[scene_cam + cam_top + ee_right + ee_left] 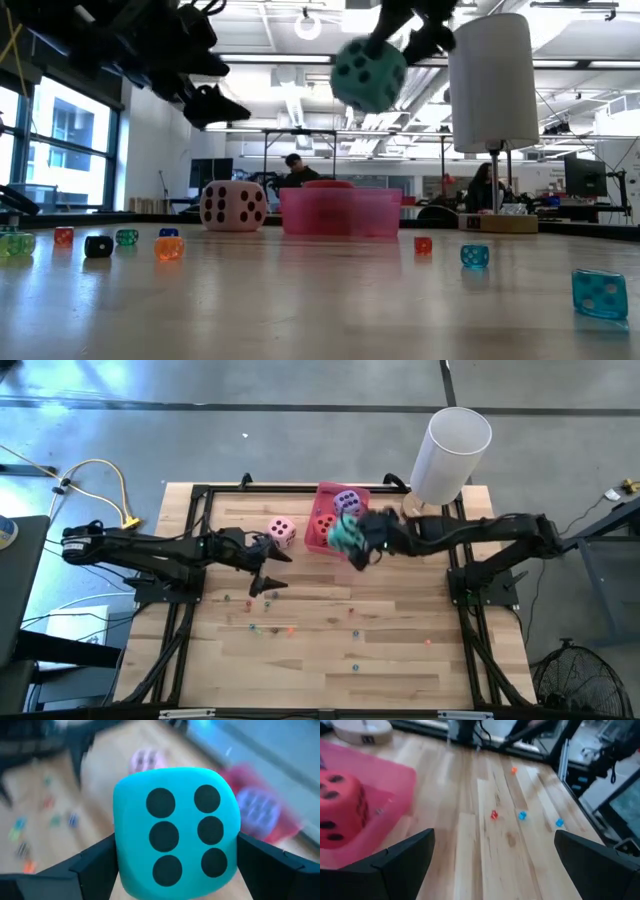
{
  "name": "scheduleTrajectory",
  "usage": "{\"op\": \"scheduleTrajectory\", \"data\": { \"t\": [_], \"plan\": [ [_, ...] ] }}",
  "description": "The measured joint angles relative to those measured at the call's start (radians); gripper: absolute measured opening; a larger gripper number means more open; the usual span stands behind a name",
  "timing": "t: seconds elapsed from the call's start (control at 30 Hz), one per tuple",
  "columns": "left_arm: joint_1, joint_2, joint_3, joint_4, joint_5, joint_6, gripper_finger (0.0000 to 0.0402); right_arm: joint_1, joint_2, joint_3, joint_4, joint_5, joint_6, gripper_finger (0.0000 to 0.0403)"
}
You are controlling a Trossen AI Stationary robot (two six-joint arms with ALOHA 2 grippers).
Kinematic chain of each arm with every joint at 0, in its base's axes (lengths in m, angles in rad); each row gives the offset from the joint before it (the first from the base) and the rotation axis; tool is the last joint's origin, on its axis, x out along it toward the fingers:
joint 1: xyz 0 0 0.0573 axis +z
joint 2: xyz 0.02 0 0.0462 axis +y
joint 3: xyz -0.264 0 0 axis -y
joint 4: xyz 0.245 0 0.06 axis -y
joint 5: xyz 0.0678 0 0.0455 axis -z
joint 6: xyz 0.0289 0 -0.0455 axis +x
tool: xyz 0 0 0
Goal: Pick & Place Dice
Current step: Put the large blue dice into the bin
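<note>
The teal die [175, 830] sits clamped between the two dark fingers of the right gripper [352, 540], its six-pip face turned toward that arm's wrist camera. The low view shows the die [368, 73] held high in the air, well above the table. From overhead, the gripper and its die hang just beside the near edge of the pink tray [322, 494].

Inside that tray, beyond the held die, lie the red die [324, 524] and the purple die [347, 502], side by side. The pink die [282, 531] rests on the wooden table [400, 660], outside the tray, between the two grippers and nearer the left one.

The left gripper [270, 575] hovers above the table with its fingers spread wide and nothing between them; the red die and the tray wall show just ahead of it in its wrist view. Tiny coloured dice [168, 246] lie scattered over the table below and in front of both grippers. A tall white cylinder [450, 455] on a round wooden base stands past the right gripper, near the table's far edge.
</note>
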Motion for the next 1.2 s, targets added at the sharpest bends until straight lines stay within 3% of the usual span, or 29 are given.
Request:
{"op": "scheduleTrajectory", "data": {
  "t": [0.23,0.43,0.83,1.2],
  "plan": [
    [0.075,-0.185,0.004,0.003,0.0,0.008,0.04,-0.157,0.028,0.096,0.019,0.038,-0.078,0.0338],
    [0.105,-0.305,0.004,-0.015,0.0,0.009,0.04,-0.296,0.141,0.096,0.022,-0.053,-0.084,0.0338],
    [0.105,-0.307,0.004,-0.067,0.002,0.009,0.04,-0.432,0.35,0.095,0.121,-0.113,-0.123,0.0339],
    [0.105,-0.307,0.004,-0.108,0.002,0.009,0.04,-0.444,0.363,0.095,0.179,-0.111,-0.121,0.0365]
  ]
}}
